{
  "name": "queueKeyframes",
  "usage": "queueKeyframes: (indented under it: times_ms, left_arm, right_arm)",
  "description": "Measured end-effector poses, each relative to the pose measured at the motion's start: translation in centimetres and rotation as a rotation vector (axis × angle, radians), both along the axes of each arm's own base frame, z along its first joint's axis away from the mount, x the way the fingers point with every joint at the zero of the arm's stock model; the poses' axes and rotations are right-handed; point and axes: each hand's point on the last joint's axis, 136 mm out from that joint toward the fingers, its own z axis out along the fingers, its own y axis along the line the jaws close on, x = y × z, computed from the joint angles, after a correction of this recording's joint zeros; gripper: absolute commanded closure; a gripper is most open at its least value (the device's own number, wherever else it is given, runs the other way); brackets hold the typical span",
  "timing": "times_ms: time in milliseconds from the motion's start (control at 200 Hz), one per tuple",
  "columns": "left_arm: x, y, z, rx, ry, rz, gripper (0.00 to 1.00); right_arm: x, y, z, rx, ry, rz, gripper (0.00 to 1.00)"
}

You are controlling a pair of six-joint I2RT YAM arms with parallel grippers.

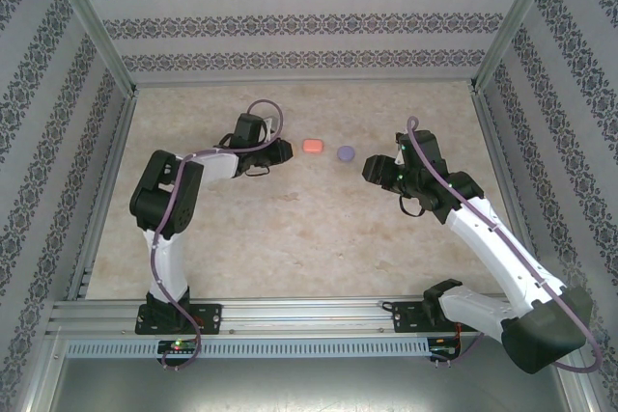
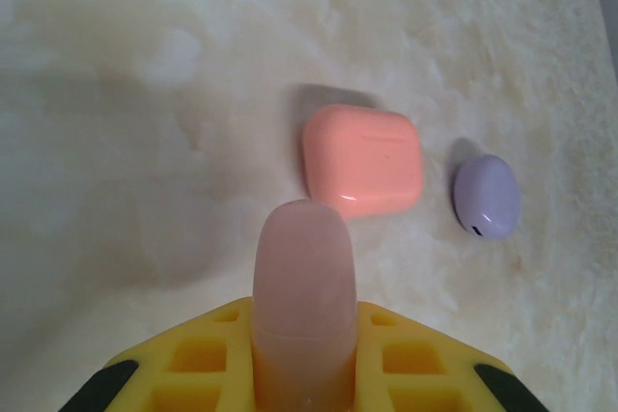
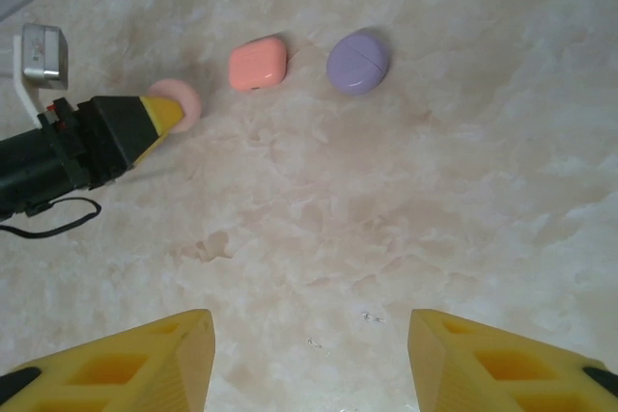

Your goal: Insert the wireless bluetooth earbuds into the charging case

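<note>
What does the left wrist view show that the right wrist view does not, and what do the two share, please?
Left wrist view: the pale pink case close up, clamped in the left claw. Right wrist view: that claw from the side, plus the right claw, open and empty. Both: the coral case and purple case, closed, lying apart on the marble table.

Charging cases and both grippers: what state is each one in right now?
coral case: lid shut, lying flat on the table, untouched.
purple case: lid shut, on the table beside the coral case, not touching it.
pink case: looks closed, clamped in the left gripper.
left gripper: shut on the pink case.
right gripper: open, nothing between its fingers.
</note>
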Motion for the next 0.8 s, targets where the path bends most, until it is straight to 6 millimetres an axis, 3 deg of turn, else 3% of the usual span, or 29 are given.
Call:
queueKeyframes:
  times_ms: [235, 370, 595, 799]
  left_arm:
    - [1.4, -0.6, -1.1, -0.025, 0.04, -0.012, 0.98]
    - [2.1, -0.1, -2.0, -0.03, 0.071, 0.001, 0.85]
    - [2.6, 0.8, -1.7, -0.022, 0.099, 0.015, 0.62]
    - [2.3, 1.4, -1.9, 0.002, 0.133, 0.012, 0.5]
  right_arm:
    - [0.0, 0.0, 0.1, 0.0, -0.005, 0.002, 0.43]
    - [-0.1, 0.0, 0.2, 0.001, -0.008, 0.002, 0.42]
    - [-0.3, -0.1, 0.9, 0.009, -0.029, 0.002, 0.41]
    - [-0.2, -0.2, 1.0, 0.004, -0.033, 0.004, 0.25]
